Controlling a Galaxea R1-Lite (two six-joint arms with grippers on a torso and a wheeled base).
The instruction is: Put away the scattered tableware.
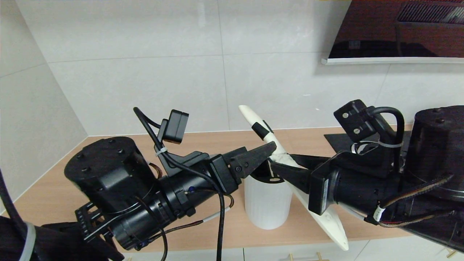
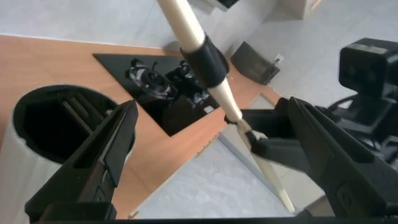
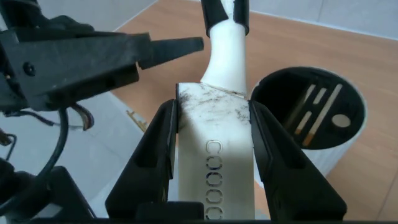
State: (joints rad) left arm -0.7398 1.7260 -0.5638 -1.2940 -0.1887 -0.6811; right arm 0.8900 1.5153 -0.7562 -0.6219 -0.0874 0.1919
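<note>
Knife: a white knife (image 1: 251, 116) with a black band on its handle, held in the air above the counter, beside and over the mouth of the holder.
Long axis: in the head view it runs on a slant, with the rounded handle tip up towards 11 o'clock and the broad blade down towards 5 o'clock, past the counter's front edge.
Right gripper: the right gripper (image 1: 282, 160) is clamped on the knife's blade. In the right wrist view (image 3: 213, 109) one finger presses each flat edge, with a row of small slots in the blade between them.
Right arm: it comes in from 3 o'clock, lying low and nearly level, fingers pointing towards 9 o'clock.
Left gripper: the left gripper (image 1: 266, 152) has its fingers spread wide. In the left wrist view (image 2: 211, 106) the handle crosses the space between them, and I cannot tell whether either finger touches it.
Left arm: it rises from 8 o'clock, with the fingers pointing towards 2 o'clock so the tips meet the right gripper's over the holder.
Holder: a white cylindrical holder (image 1: 267, 206) stands upright on the wooden counter (image 1: 54, 188), under both grippers. Its black top has narrow slots and a round hole.
Around: a black cooktop (image 1: 337, 141) lies on the counter at 3 o'clock. A dark range hood (image 1: 395, 32) hangs at 1 o'clock on the pale tiled wall (image 1: 145, 72).
</note>
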